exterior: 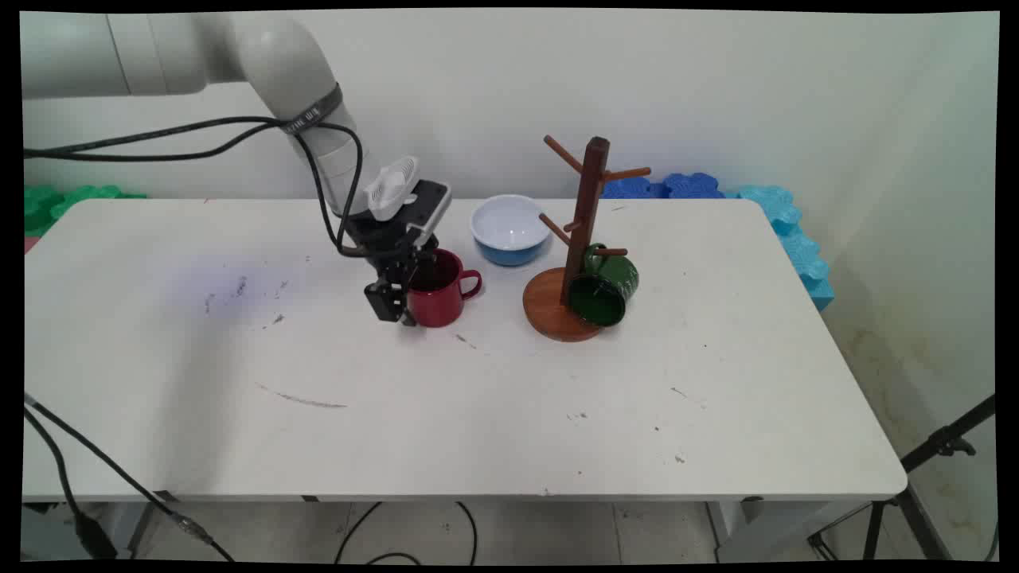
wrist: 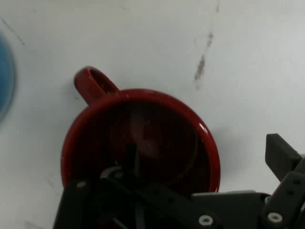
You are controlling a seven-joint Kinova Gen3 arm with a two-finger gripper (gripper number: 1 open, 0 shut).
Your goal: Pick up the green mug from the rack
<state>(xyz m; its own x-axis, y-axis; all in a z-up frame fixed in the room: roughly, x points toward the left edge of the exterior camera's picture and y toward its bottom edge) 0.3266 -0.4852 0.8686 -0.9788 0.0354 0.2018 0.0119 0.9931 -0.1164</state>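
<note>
A red mug [exterior: 443, 301] stands upright on the white table [exterior: 493, 414], its handle pointing right toward the wooden rack. My gripper [exterior: 406, 296] is lowered over the mug's left rim and stands open. One finger is down inside the mug and the other is outside its wall. In the hand view the red mug [wrist: 143, 129] fills the middle, empty, with its handle at the upper left. There my gripper [wrist: 207, 160] straddles the rim, the outer finger [wrist: 282, 155] apart from the mug's wall.
A white bowl with a blue outside [exterior: 509, 229] sits just behind the mug, seen in the hand view as a blue blur [wrist: 4, 76]. A wooden mug tree [exterior: 585, 215] stands to the right with a green mug [exterior: 607, 286] on a low peg. Foam tiles [exterior: 677, 185] line the far edge.
</note>
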